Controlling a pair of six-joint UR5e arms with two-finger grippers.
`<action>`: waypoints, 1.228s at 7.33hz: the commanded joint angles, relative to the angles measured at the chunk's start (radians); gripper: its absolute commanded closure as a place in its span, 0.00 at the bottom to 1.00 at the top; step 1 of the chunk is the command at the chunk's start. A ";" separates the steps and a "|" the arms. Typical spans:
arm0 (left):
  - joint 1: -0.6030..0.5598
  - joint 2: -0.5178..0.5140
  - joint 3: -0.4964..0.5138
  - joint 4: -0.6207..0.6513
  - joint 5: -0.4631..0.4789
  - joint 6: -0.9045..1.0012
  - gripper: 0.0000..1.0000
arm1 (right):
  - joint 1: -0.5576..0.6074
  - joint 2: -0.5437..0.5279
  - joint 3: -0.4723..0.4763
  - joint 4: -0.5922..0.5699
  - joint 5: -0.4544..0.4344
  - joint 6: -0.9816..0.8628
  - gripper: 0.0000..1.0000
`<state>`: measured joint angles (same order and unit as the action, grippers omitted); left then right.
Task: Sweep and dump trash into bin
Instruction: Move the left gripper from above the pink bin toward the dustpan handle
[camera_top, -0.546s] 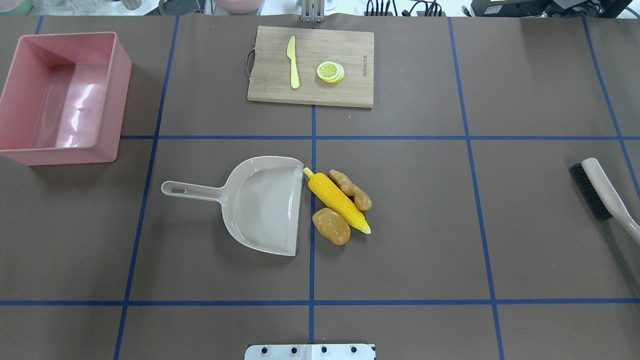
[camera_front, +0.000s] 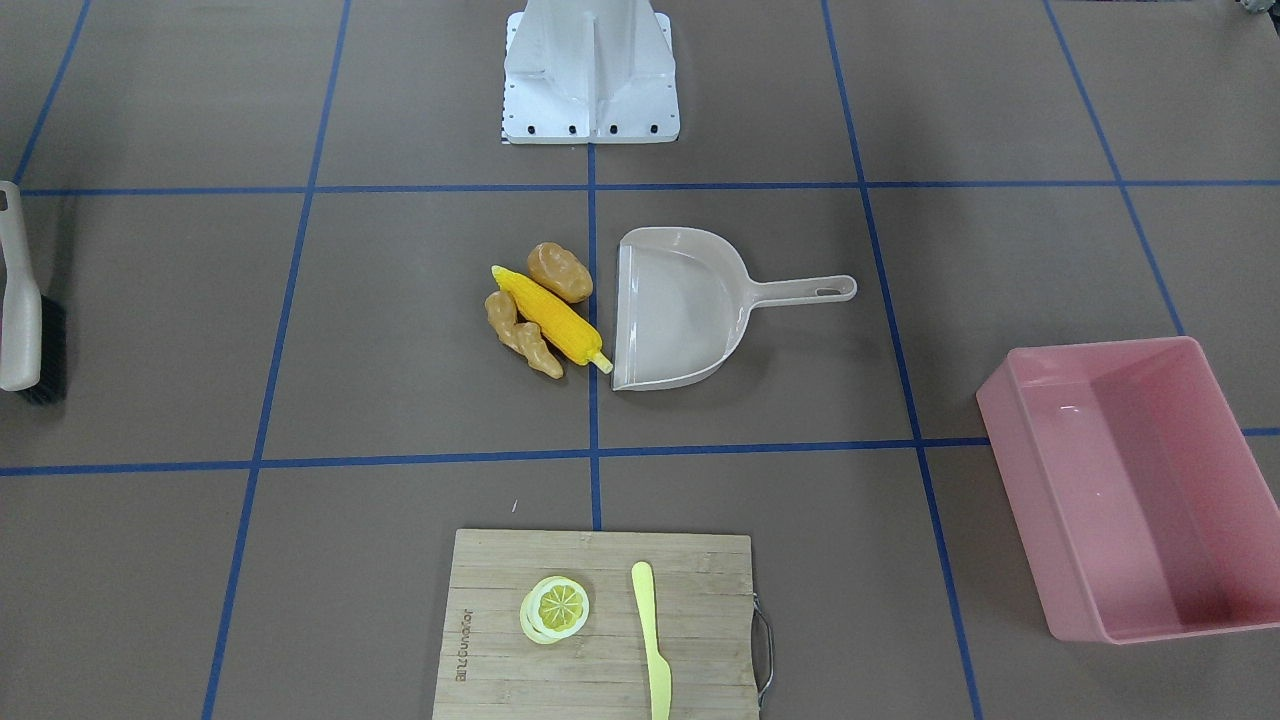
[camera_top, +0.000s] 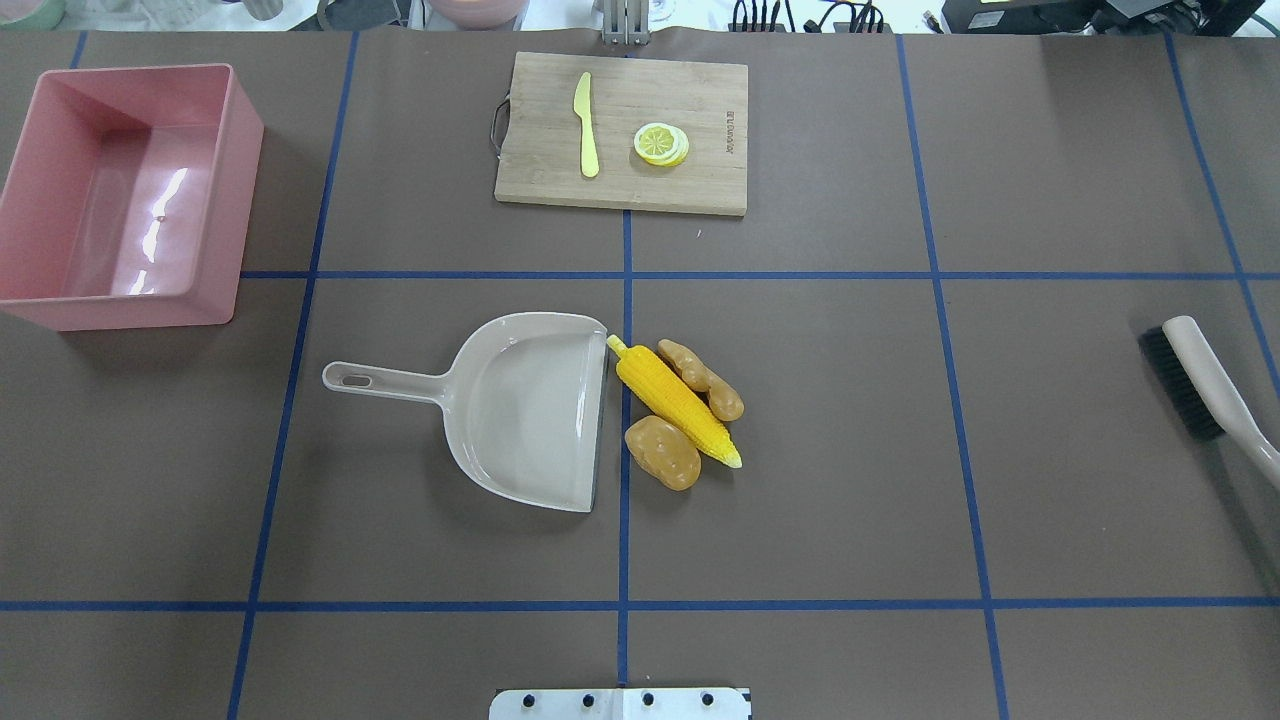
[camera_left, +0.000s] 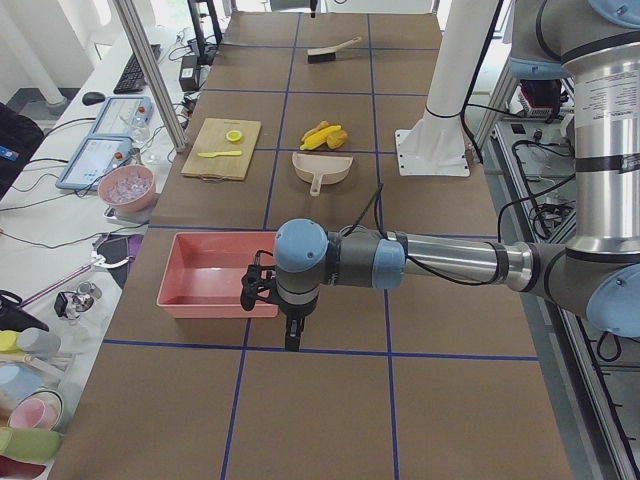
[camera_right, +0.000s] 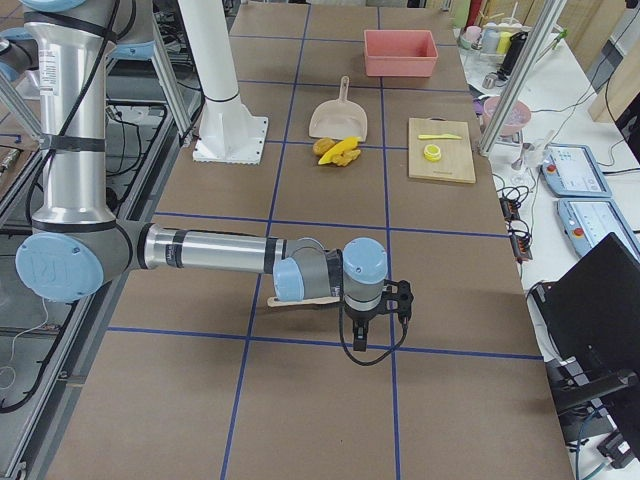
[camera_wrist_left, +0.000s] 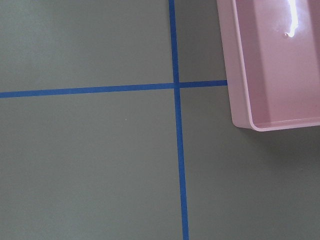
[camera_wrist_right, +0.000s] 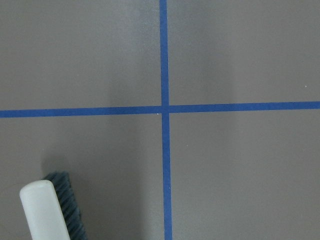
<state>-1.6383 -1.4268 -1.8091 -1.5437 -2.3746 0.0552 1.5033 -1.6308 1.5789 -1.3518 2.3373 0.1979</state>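
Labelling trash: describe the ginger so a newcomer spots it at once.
Find the beige dustpan mid-table; three toy foods lie at its open mouth. The ginger root lies along the corn cob, on its side away from the pan. It is knobbly and tan, unlike the smooth potato.

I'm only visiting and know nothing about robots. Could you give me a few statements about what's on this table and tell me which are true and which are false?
1. The corn cob lies inside the dustpan. False: it lies on the table, beside the pan's open edge.
2. The pink bin holds none of the toy foods. True.
3. The yellow knife lies on the cutting board. True.
4. The brush lies right beside the potato. False: it lies far off, toward the robot's right end of the table.
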 joint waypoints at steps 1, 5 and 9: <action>0.000 0.015 -0.001 -0.003 0.000 0.000 0.02 | 0.000 -0.001 0.000 -0.001 -0.001 0.000 0.00; 0.006 0.014 -0.010 -0.003 -0.005 0.000 0.02 | 0.000 0.000 -0.008 0.000 0.000 0.002 0.00; 0.169 -0.053 -0.119 -0.007 -0.031 -0.012 0.02 | 0.000 0.003 -0.007 0.000 0.000 0.002 0.00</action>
<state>-1.5467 -1.4460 -1.8825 -1.5478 -2.4031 0.0506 1.5033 -1.6296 1.5717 -1.3515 2.3378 0.1994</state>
